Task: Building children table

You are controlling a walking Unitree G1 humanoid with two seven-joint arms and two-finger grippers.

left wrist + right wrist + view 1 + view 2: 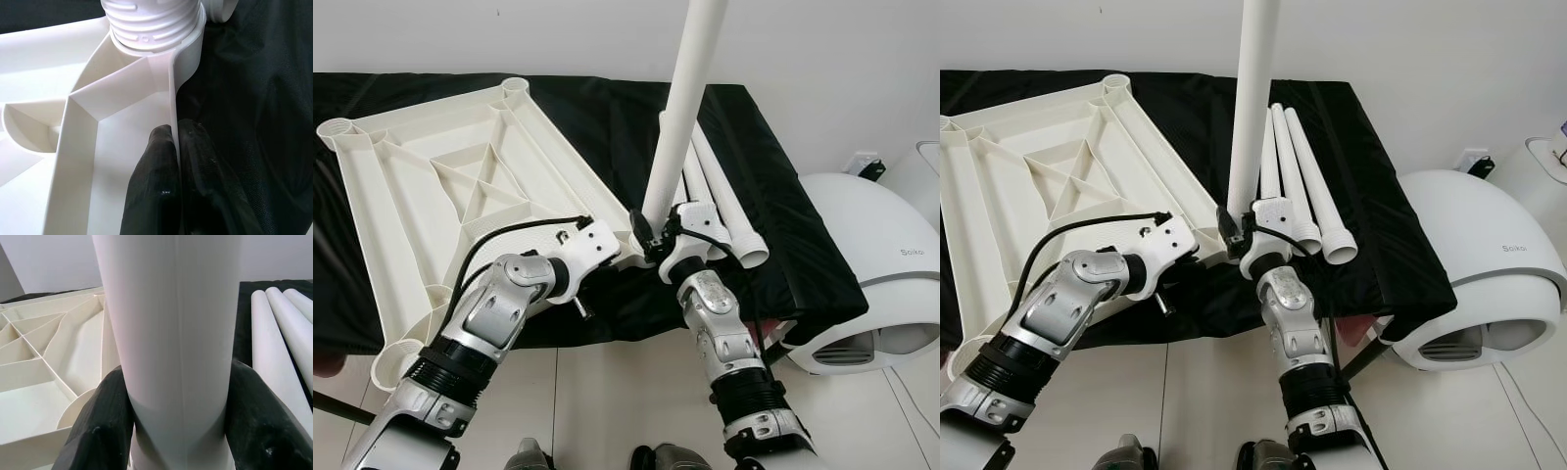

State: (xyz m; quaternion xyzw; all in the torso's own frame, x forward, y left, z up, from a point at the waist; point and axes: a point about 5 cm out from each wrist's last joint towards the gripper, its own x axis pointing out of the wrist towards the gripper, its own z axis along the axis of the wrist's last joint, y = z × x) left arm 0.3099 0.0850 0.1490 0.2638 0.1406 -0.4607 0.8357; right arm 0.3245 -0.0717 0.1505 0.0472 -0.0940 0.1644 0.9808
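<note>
Upturned white tabletop (460, 186) fills left of frame on black cloth (744, 157). Right gripper (178, 421) clamps upright leg (683, 108) at centre, seated in corner socket. Left gripper (173, 161) pinches tabletop rim. Spare legs (1307, 186) lie just right.

grey lettering "solo…", partly legible, on white domed appliance (1489, 245).

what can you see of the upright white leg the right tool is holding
The upright leg is a smooth white plastic tube, tapering slightly, its top out of frame. It stands in the corner socket of the upturned tabletop, threaded end seated there. The right tool is shut on it near its base.
</note>
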